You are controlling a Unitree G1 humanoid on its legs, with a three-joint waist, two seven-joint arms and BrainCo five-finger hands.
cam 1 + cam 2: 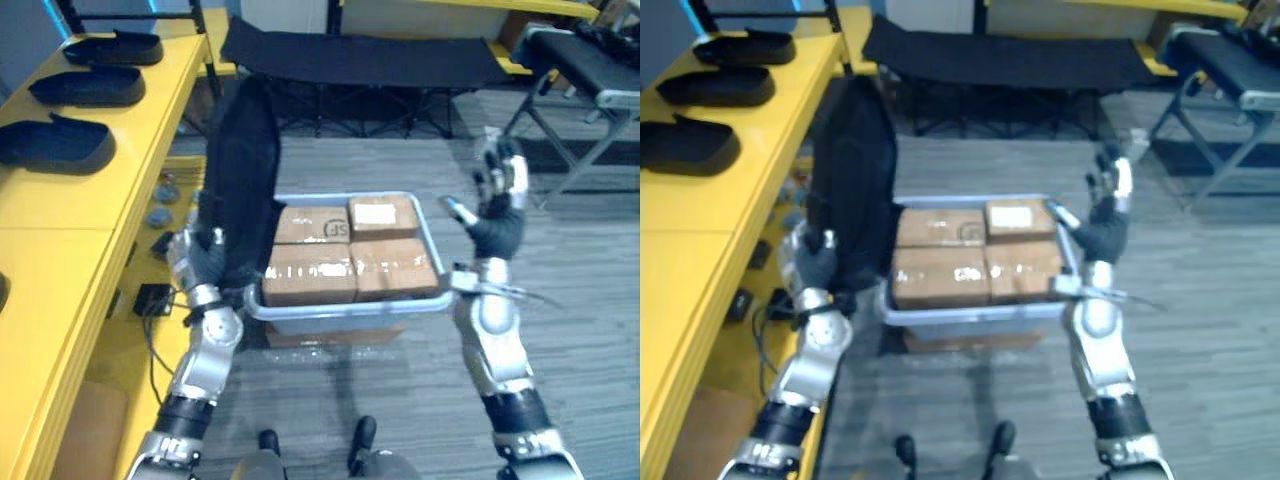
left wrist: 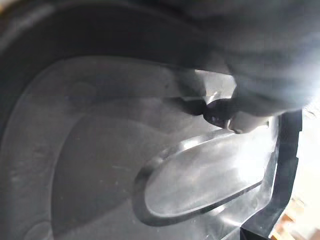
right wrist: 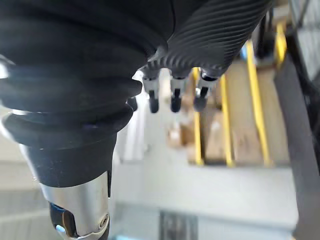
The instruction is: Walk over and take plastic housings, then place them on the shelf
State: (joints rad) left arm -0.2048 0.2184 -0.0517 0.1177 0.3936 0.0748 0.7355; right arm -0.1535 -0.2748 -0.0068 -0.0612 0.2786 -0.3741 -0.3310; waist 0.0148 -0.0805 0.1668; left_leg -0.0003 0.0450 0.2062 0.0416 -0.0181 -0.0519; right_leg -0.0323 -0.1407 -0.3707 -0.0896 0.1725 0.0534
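A tall black plastic housing (image 1: 245, 180) stands upright at the left of the grey tray, with my left hand (image 1: 205, 260) shut on its lower edge. In the left wrist view the housing's hollow inside (image 2: 125, 165) lies close before a dark fingertip (image 2: 217, 112). My right hand (image 1: 500, 190) is raised above the tray's right side, open, holding nothing; its straight fingers (image 3: 172, 95) show in the right wrist view. Three more black housings (image 1: 55, 145) lie in a row on the yellow shelf (image 1: 60, 260) at the left.
A grey tray (image 1: 345, 308) holding several cardboard boxes (image 1: 350, 250) stands right in front of me. Behind it stretches a black folding cot (image 1: 360, 60). A second cot frame (image 1: 590, 70) is at the far right. Small items (image 1: 160, 215) lie on the lower level of the shelf.
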